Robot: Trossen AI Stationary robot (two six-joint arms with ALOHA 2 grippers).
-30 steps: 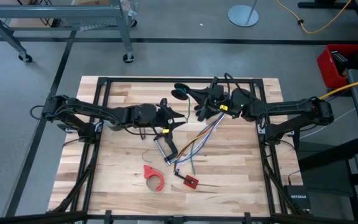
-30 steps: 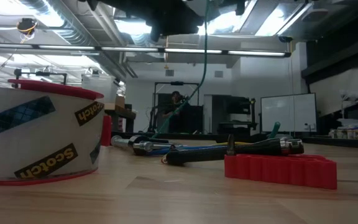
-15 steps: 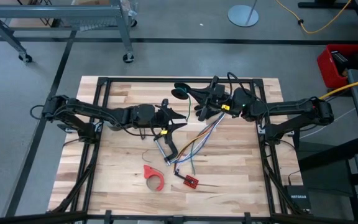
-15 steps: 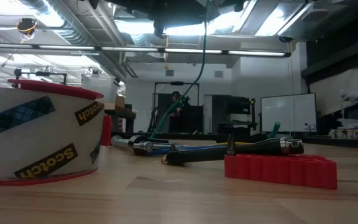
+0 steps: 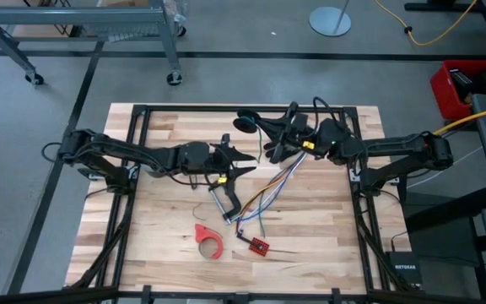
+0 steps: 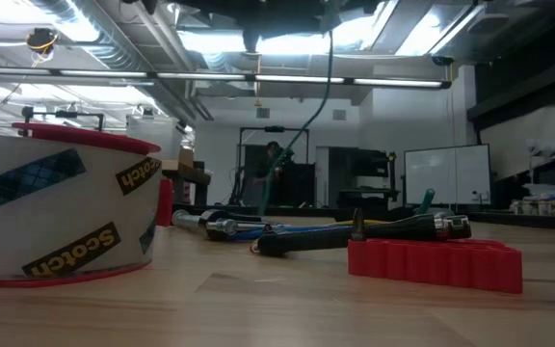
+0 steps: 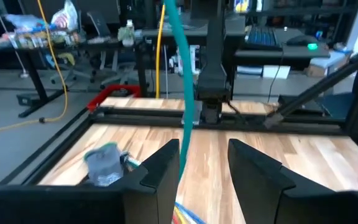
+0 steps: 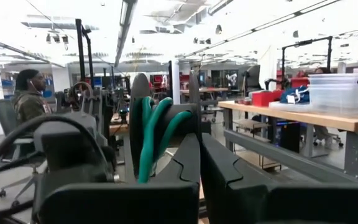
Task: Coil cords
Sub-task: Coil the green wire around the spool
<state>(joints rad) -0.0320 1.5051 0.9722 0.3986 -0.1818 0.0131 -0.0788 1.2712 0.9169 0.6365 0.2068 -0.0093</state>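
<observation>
High view: the green cord (image 5: pixel 270 152) is wound on a black spool held in the shut right claw (image 5: pixel 278 138) and hangs down beside the left claw (image 5: pixel 245 161). The left claw's fingers (image 7: pixel 165 163) are held apart, with the upright cord (image 7: pixel 187 93) just ahead, nearer one finger than the other.

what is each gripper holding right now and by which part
The right gripper is shut on the rim of a black spool wound with several green loops of cord. The left gripper is open and holds nothing; the cord's tail hangs between its fingers.

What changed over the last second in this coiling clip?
The right pincer, shut on the cord spool's rim, shifted slightly; in the low view the hanging green tail swung rightward. The left pincer stayed open, and the tape roll and red board kept their places.
</observation>
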